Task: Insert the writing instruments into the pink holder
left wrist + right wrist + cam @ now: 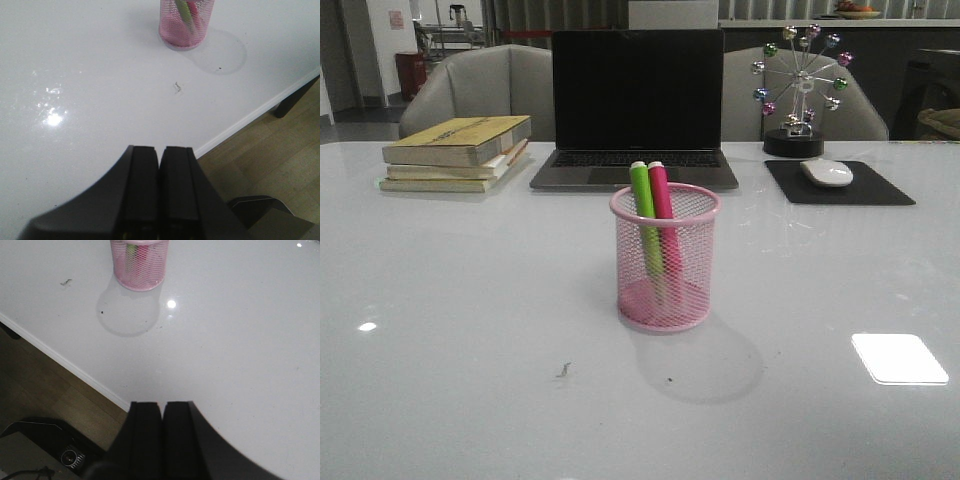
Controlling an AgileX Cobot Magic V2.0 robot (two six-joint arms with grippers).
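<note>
Standing upright near the middle of the white bench (440, 330), the pink holder (665, 258) is seen w/ both markers already inside. The green marker (644, 200) and the magenta marker (661, 196) are set side by side, green to the robot's left, both leaning slightly toward the holder's back wall, pale ends up and poking above the rolled rim. Their lower parts are visible through the mesh. The left claw (159, 187) is shown w/ fingers pressed together, no gap, nothing held, hovering over the bench's near edge, well apart from the holder. The right claw (162, 432) is likewise closed flat, empty, also over the near edge and well apart from the holder. Neither arm is seen in the front view. A small dark scuff (563, 370) is noted on the bench in front of the holder, to its left. Behind the holder an open laptop (638, 105) w/ dark screen is placed; a stack of books (458, 152) lies to its left; a mouse (827, 172) rests on a black pad (840, 185) to its right, w/ a ferris-wheel ornament (800, 90) behind the pad.
</note>
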